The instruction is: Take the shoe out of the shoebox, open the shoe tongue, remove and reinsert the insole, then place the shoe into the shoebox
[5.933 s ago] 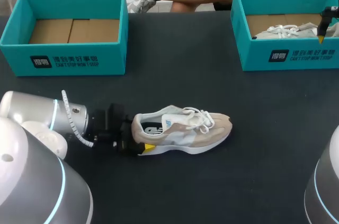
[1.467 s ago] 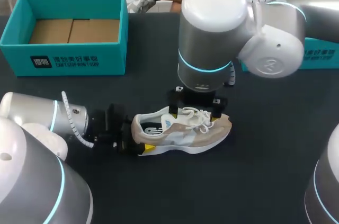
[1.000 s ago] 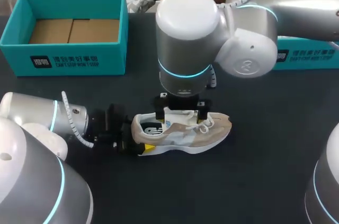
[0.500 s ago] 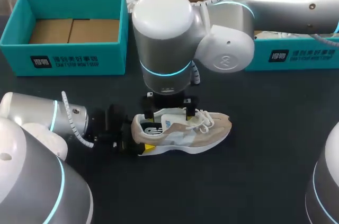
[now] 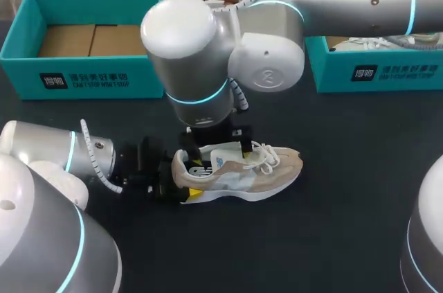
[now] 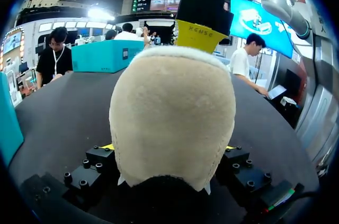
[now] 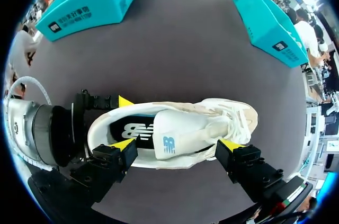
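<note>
A beige and white shoe lies on its sole on the dark table, toe to the right. My left gripper holds its heel, one finger on each side. From the right, my right arm reaches over the shoe. Its gripper hangs open just above the shoe's opening, holding nothing. In the right wrist view the right gripper has its tips spread along the near side of the shoe. The white tongue and the dark insole show below it.
An open teal shoebox with a bare cardboard bottom stands at the back left. A second teal shoebox at the back right holds another shoe. My right arm's large body covers the middle of the table.
My right arm has swept to the left, carrying its open gripper from over the back right shoebox to over the shoe's opening. The left gripper and the shoe have stayed put.
</note>
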{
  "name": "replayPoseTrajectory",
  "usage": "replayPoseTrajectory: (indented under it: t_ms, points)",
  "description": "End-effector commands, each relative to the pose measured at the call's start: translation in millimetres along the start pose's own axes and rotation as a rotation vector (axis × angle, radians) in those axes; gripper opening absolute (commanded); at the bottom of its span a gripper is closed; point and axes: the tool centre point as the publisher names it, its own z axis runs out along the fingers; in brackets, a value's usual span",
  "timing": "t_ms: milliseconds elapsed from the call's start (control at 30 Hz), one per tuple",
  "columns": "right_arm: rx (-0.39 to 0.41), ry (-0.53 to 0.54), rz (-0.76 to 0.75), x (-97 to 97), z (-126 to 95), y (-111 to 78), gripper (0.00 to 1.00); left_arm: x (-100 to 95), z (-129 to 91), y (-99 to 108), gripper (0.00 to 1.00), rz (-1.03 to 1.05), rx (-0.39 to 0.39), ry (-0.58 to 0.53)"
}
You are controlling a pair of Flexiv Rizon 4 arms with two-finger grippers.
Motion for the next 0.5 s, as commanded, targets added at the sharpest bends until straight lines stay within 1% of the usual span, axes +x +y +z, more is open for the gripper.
replayPoseTrajectory:
  t_ms: [33, 200, 333, 500]
  points:
    - [-0.004, -0.279, 0.593, 9.0, 14.6, -1.0, 1.0, 0.5, 3.6, 8.5, 0.0, -0.002, -0.004, -0.002]
    - [-0.011, -0.305, 0.616, 5.7, 24.0, -0.9, 1.0, 0.5, 3.6, 8.5, 0.0, -0.002, -0.004, -0.002]
    - [-0.042, -0.355, 0.636, -1.5, 31.6, -0.3, 1.0, 0.5, 3.6, 8.5, 0.0, -0.002, -0.004, -0.002]
    - [-0.072, -0.384, 0.662, -9.6, 33.5, 2.7, 1.0, 0.5, 3.6, 8.5, 0.0, -0.002, -0.004, -0.002]
